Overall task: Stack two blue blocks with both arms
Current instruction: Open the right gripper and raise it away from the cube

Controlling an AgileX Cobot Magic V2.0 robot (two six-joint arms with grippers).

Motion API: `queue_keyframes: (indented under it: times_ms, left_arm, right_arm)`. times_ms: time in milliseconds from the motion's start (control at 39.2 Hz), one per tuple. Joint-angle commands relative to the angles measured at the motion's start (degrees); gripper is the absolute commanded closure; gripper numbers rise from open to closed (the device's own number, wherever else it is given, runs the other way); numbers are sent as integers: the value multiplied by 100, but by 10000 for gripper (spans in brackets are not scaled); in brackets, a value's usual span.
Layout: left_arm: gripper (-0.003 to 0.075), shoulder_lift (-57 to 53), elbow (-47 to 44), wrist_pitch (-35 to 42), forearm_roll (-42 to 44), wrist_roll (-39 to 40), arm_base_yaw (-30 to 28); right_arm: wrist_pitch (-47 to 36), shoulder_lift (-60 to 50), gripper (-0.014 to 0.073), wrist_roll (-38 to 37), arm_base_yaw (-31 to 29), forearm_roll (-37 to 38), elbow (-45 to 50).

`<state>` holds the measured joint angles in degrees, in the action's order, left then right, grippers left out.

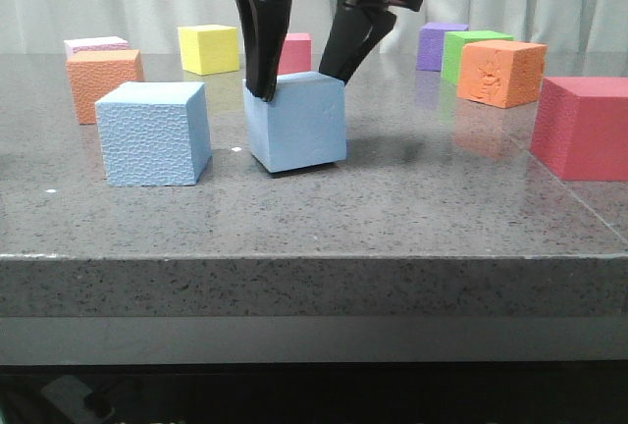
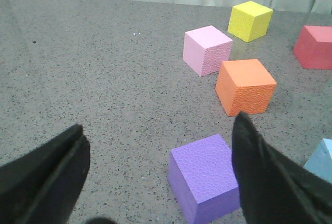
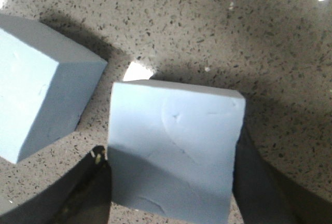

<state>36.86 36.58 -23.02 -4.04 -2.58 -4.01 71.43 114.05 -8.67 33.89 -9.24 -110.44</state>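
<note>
At centre frame in the front view, the right gripper (image 1: 302,79) comes down over the smoother blue block (image 1: 296,121), its dark fingers (image 1: 260,46) set against opposite sides near the top edge; the right wrist view shows the same block (image 3: 174,154) filling the space between the two fingers, so the jaws look closed on it, a grasp that leaves the bottom face free for setting down. A dark sliver under the block's lower edge suggests it is tipped or just off the grey stone table (image 1: 392,218), though that is hard to tell. Just to its left sits the pebbly blue block (image 1: 154,133), flat on the table and apart from it, the likely base of the stack. The left gripper (image 2: 155,177) appears only in its own wrist view, fingers spread wide and holding nothing, above a purple cube (image 2: 205,177) at lower centre, with an orange cube (image 2: 245,86), a pink cube (image 2: 206,50) and a yellow cube (image 2: 250,21) beyond toward the upper right
</note>
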Motion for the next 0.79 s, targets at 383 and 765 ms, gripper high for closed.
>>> queue_keyframes:
  times_ms: [383,765]
  left_arm:
    - [176,40,208,396,-18,-12,9]
    - [176,40,208,396,-18,-12,9]
  right_arm:
    - [501,-445,-53,10,5,-5,-256]
    - [374,-1078,1,15,-2,256,-578]
